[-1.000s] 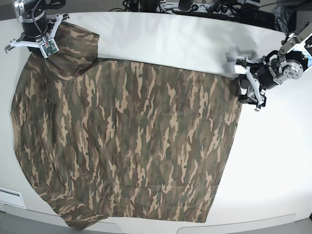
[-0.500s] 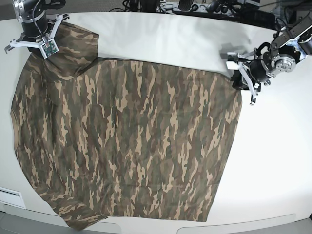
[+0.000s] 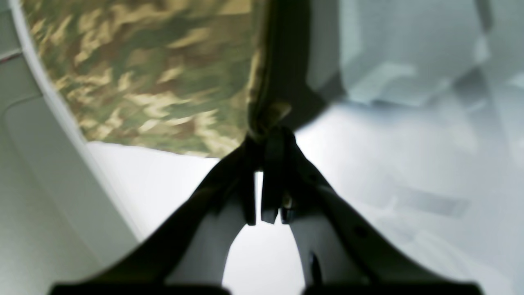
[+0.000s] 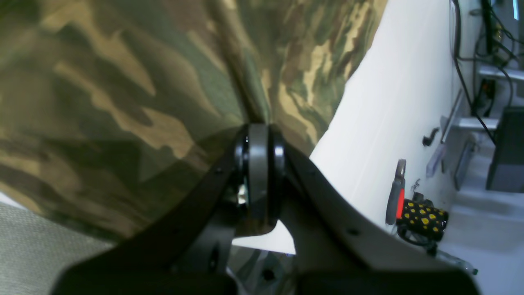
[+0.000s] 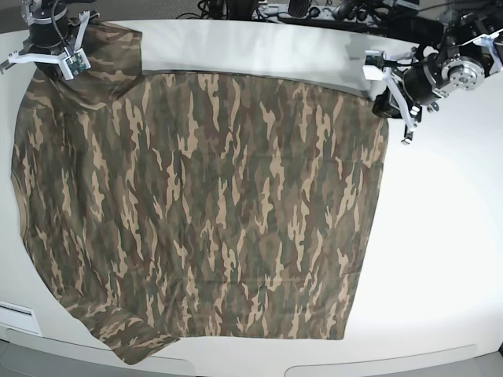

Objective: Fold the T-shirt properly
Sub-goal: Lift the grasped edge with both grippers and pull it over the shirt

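Observation:
The camouflage T-shirt [image 5: 220, 212] lies spread across the white table [image 5: 440, 251], one sleeve at the near left. My left gripper [image 5: 384, 104] is shut on the shirt's far right corner, and the left wrist view shows its fingertips [image 3: 270, 143] pinching the bunched hem of the T-shirt [image 3: 143, 73]. At the far left my right gripper [image 5: 56, 69] is shut on the other far corner. In the right wrist view that gripper [image 4: 258, 135] clamps a fold of the T-shirt [image 4: 123, 82]. The collar does not show.
Cables and equipment [image 5: 314, 12] line the table's back edge. The right wrist view shows a red-handled tool [image 4: 396, 200] and a black, yellow-spotted object [image 4: 423, 215] lying on the table beyond the shirt. Bare table stretches to the shirt's right.
My left gripper closed on the shirt's far right corner. Both arms then moved toward the table's back, drawing the far edge back and straighter.

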